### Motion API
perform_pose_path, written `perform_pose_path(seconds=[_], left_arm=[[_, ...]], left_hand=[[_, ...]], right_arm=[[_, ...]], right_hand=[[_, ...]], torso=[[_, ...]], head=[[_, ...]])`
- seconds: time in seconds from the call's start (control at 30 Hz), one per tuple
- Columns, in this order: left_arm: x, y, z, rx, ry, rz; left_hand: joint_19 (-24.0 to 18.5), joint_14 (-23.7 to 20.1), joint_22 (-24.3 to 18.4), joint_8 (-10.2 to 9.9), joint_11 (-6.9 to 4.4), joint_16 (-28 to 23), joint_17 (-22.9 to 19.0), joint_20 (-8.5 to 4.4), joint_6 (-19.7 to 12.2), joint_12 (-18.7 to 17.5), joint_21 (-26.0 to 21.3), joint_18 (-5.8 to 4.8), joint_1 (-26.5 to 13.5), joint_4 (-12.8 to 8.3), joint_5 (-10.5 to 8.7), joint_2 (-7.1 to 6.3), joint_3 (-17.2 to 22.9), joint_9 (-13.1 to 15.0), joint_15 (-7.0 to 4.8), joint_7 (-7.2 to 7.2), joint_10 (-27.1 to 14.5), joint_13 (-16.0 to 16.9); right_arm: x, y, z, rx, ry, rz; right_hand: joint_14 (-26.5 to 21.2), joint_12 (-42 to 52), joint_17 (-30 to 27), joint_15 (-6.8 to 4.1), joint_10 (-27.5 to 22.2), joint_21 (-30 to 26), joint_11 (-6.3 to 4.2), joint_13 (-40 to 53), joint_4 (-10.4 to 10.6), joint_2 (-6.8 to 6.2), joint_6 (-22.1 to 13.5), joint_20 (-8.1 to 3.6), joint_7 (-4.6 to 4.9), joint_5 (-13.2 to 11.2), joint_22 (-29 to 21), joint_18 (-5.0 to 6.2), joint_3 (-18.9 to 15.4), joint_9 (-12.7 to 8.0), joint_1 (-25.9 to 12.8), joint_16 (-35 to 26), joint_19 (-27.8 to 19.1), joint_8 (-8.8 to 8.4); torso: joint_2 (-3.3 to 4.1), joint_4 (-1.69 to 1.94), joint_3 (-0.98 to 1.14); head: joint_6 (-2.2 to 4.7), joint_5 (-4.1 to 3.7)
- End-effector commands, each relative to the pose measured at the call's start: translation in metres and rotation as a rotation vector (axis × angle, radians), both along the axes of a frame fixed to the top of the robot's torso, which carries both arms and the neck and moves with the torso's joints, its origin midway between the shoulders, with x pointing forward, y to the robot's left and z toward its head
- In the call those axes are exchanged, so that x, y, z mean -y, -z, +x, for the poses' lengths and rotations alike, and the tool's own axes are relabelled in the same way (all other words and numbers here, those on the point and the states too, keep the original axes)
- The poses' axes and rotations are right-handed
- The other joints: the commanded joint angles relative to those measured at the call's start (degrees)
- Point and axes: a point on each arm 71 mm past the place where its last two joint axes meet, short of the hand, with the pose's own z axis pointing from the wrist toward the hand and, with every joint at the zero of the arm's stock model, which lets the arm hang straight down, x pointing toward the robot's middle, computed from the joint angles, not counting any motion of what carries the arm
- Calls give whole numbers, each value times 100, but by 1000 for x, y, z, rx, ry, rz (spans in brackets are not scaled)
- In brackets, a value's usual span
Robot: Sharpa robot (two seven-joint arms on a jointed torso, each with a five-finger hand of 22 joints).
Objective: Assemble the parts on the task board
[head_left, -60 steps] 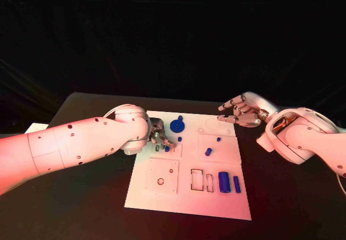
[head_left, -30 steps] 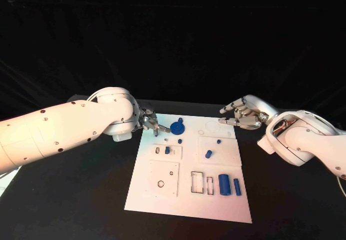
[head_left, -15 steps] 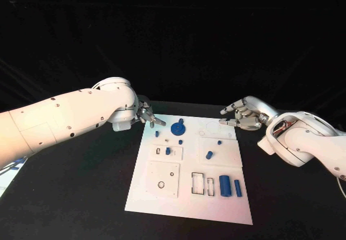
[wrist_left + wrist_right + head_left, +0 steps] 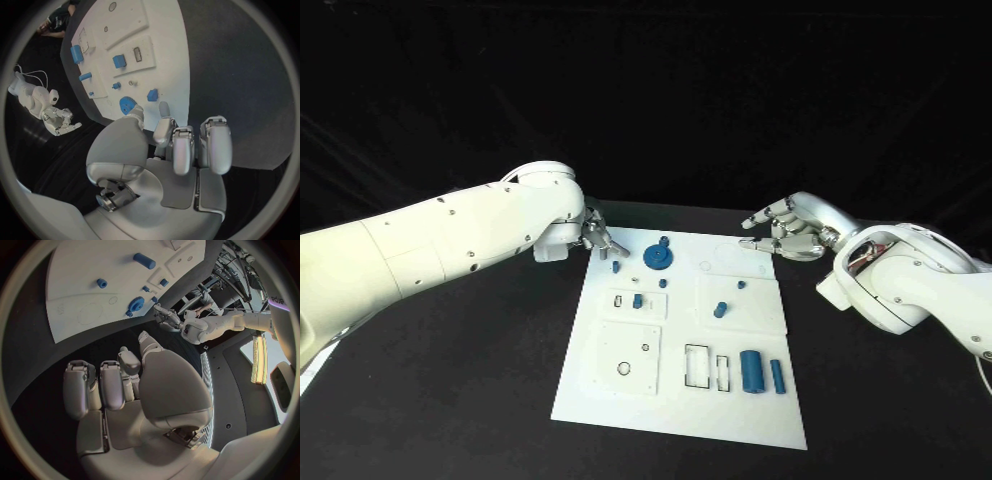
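The white task board (image 4: 675, 405) lies in the middle of the black table. On its far part sit a round blue disc (image 4: 658, 258) and several small blue pieces; one piece (image 4: 638, 300) stands in a slot of a left-hand panel. A blue cylinder (image 4: 751, 371) and a thin blue bar (image 4: 776, 375) lie near the right edge. My left hand (image 4: 599, 240) hovers at the board's far left corner, fingers loosely apart, holding nothing; its wrist view shows the disc (image 4: 127, 105) just beyond the fingers (image 4: 178, 145). My right hand (image 4: 788, 232) hangs empty over the far right corner.
Black table (image 4: 459, 400) surrounds the board on all sides. Empty rectangular slots (image 4: 694, 366) and a round-holed panel (image 4: 629, 357) mark the board's near half. The right wrist view shows the board (image 4: 81, 280) and my left hand (image 4: 165, 316) across it.
My left hand has moved from the small blue piece in the left slot to the board's far left corner. The right hand has stayed put.
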Motion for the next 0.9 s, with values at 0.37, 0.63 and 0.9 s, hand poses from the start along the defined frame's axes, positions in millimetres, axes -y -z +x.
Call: perform_pose_path(seconds=[0.37,0.63,0.9], left_arm=[[-1,10,3,-31,-28,76],[3,11,3,-44,-17,67],[5,13,1,-62,-10,58]], left_hand=[[285,612,646,-24,7,17,1506,27,66,42,33,-25,161,-15,-12,45,-72,-24,28,7,51,11],[289,612,654,-24,5,17,1506,26,78,54,39,-27,204,-16,-10,73,-80,-32,26,4,60,23],[291,612,661,-23,4,17,1506,25,85,57,43,-28,229,-19,-10,82,-86,-35,25,2,63,26]], right_arm=[[-2,1,-1,1,-12,-6],[-2,1,0,0,-12,-7],[-2,1,0,-2,-12,-7]], right_hand=[[261,-27,-5,-23,3,-24,-23,-7,-2,36,27,1,-8,32,-2,44,-48,9,-29,-38,-26,17],[261,-27,-5,-23,3,-24,-23,-7,-2,36,27,1,-8,32,-2,44,-48,9,-29,-38,-26,17],[261,-27,-5,-23,3,-24,-23,-7,-2,36,27,1,-8,32,-2,44,-48,9,-29,-38,-26,17]], torso=[[-8,-1,7],[-12,1,9],[-10,1,10]], head=[[-25,1],[-22,6],[-18,7]])
